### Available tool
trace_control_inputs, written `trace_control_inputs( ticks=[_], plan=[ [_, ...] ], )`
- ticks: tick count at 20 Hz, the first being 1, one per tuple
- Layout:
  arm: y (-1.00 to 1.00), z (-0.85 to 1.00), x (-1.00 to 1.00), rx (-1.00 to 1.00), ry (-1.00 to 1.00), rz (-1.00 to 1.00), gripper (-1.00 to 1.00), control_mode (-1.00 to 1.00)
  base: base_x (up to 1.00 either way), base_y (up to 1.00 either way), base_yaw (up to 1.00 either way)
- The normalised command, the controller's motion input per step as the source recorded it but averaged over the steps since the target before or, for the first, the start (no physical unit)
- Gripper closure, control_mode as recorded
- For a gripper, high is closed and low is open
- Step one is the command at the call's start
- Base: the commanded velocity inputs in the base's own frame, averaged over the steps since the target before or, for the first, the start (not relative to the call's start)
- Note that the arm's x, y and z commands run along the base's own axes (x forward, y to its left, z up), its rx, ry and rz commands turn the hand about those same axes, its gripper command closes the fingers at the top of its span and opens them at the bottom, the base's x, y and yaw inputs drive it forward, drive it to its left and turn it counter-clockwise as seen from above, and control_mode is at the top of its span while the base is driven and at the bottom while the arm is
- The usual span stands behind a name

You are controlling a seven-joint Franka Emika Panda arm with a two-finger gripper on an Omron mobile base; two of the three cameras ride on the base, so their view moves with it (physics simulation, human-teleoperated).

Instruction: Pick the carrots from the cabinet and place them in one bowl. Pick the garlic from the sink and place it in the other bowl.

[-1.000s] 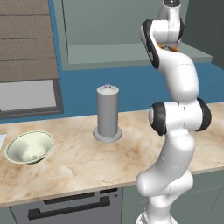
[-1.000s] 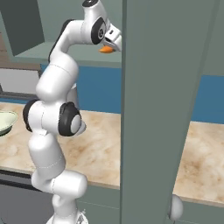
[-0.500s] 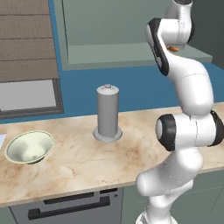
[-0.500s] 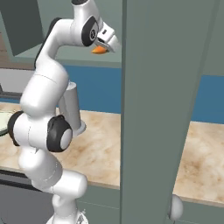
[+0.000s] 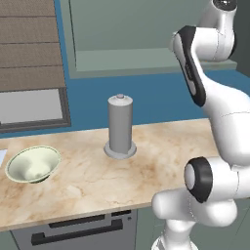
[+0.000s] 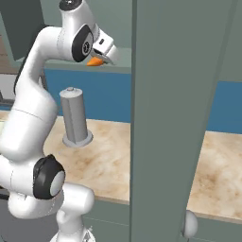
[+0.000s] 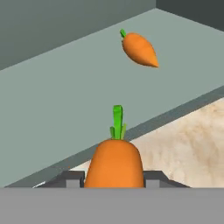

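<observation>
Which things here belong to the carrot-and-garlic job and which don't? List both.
Job things:
held carrot, gripped between the jaws
second carrot, lying on the cabinet floor
cream-green bowl on the counter

Bystanders:
grey cylinder standing on the counter
lower oven drawer

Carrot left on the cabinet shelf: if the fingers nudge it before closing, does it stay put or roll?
The second carrot lies on its side on the flat cabinet floor; its rounded, tapered body would probably roll in a curve if nudged. It looks stiff and smooth, so likely a bit slippery. The held carrot sits steady between the fingers, so a grip across the thick end should work.
</observation>
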Motion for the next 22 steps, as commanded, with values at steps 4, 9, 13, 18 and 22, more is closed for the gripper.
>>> trace_control_inputs(
  ticks=[4,9,13,18,22],
  plan=[
    [0.26,0.01,-0.99,0.00,0.00,0.07,1.00,-1.00,0.00,0.00,0.00],
    [0.26,0.00,-1.00,0.00,0.00,0.06,1.00,-1.00,0.00,0.00,0.00],
    [0.30,0.00,-1.00,0.00,0.00,0.06,1.00,-1.00,0.00,0.00,0.00],
    [0.27,-0.01,-1.00,0.00,0.02,0.07,1.00,-1.00,0.00,0.00,0.00],
    [0.32,-0.21,-0.85,0.00,0.12,0.05,1.00,-1.00,0.00,0.00,0.00]
  ],
)
